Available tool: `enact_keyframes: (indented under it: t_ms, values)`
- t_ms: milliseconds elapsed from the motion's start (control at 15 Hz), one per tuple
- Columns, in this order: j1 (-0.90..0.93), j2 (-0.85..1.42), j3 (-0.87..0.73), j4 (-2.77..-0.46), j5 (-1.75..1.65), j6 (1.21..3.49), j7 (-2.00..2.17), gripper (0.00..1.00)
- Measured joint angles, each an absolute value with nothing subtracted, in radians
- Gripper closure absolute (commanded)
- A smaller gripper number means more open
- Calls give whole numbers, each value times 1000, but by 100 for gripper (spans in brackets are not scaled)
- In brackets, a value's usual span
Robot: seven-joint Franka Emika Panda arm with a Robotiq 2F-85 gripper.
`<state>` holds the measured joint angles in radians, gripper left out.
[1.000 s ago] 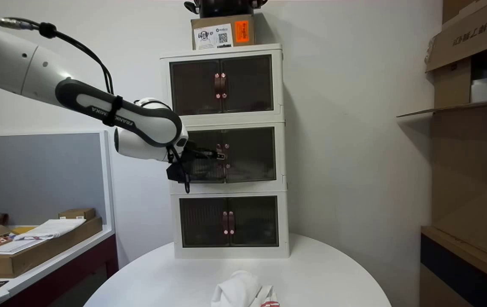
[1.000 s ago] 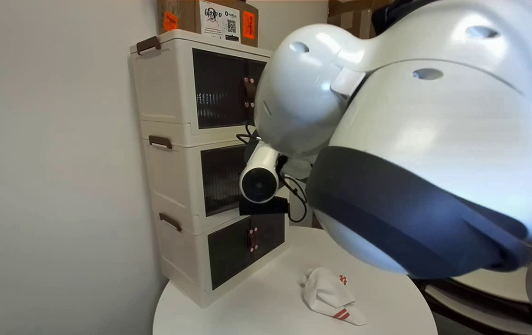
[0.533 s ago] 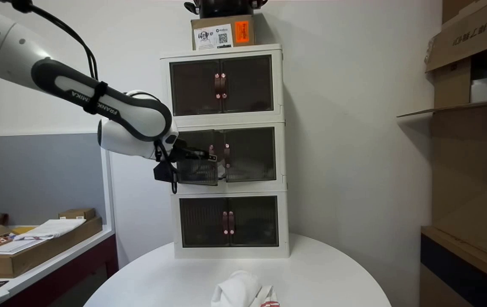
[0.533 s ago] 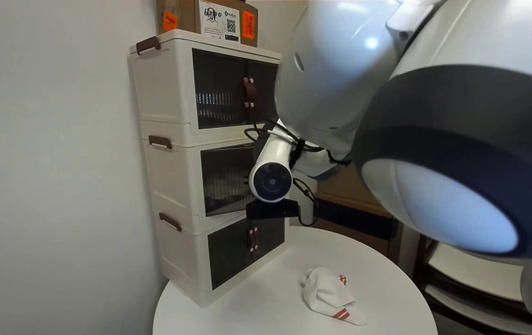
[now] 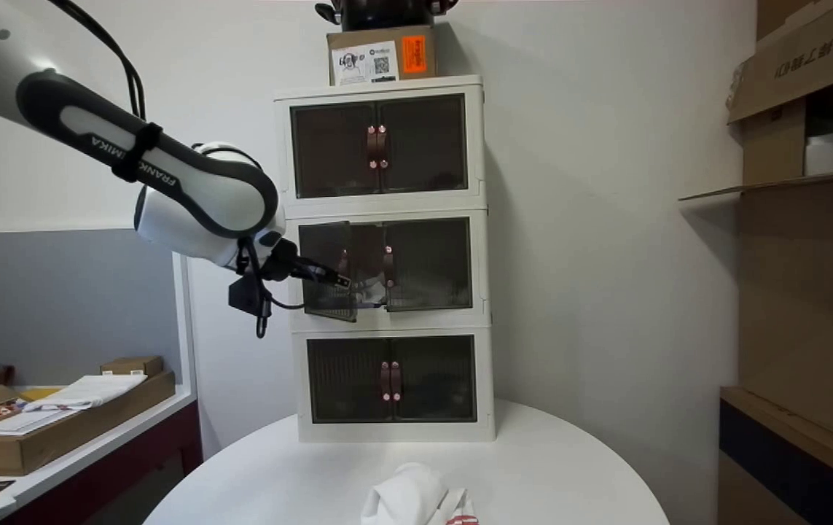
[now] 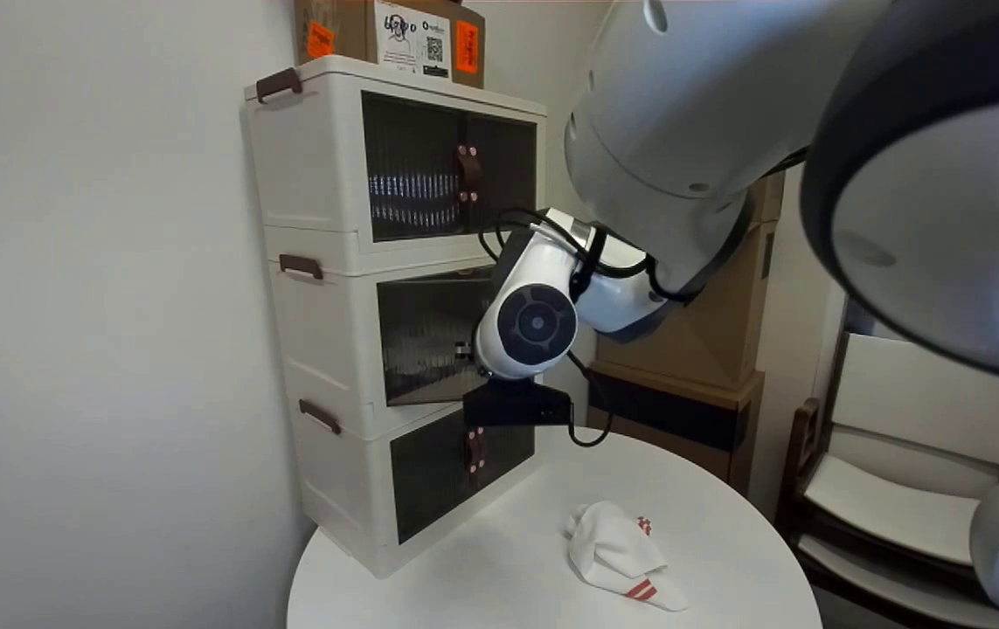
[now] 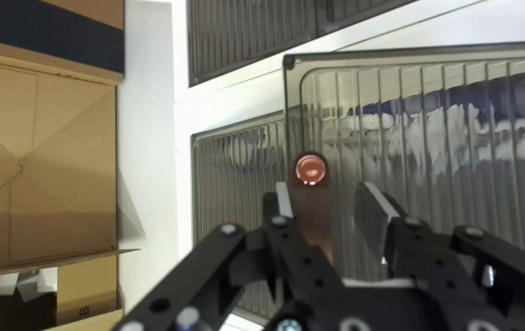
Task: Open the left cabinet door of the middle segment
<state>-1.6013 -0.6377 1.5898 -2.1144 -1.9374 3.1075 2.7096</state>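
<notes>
The left cabinet door point(image 5: 326, 238) of the white middle segment point(image 5: 416, 319) stands partly open, swung outward on its left side. White contents show through the gap beside it. The door's dark pane also shows in an exterior view point(image 6: 429, 341) and in the wrist view point(image 7: 427, 138). Its brown handle with a copper-coloured stud point(image 7: 310, 169) lies between my fingers in the wrist view. My gripper point(image 7: 326, 195) is open around the handle; one finger is close to it, the other clearly apart. The gripper also shows at the door's free edge in an exterior view point(image 5: 344, 282).
The matching right door point(image 5: 431, 262) is shut. Like units stand above point(image 5: 380, 204) and below point(image 5: 398, 432). A cardboard box point(image 5: 381, 55) sits on top. A white cloth point(image 6: 613, 550) lies on the round table point(image 6: 482, 585). Cardboard boxes point(image 5: 802, 292) stand to the side.
The left door has swung from nearly shut to partly open, widening the gap. The arm and gripper have moved outward and away from the right door along with it.
</notes>
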Motion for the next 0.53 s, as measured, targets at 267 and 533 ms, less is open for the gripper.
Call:
enact_keyframes:
  t_ms: [267, 533]
  values:
    - [-1531, -587, 1555, -2160, -1904, 3164, 2670, 2]
    - [-1433, -447, 1494, -2236, -1760, 3129, 2427, 0]
